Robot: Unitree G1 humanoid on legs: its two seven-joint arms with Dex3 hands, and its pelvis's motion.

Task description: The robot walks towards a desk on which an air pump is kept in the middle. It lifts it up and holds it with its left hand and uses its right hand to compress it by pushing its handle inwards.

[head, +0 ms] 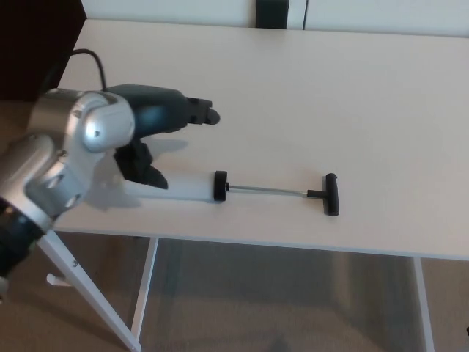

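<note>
Now lowering the open, empty left robot hand (157,136) astride the air pump (183,188) barrel, centring fingers before closing, keeping the handle (331,193) clear.

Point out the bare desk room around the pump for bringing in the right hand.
The desk is bare right of the handle and behind the rod, up to the far edge. A narrow strip runs between the pump and the near edge. The left end is crowded: the left hand straddles the barrel.
</note>
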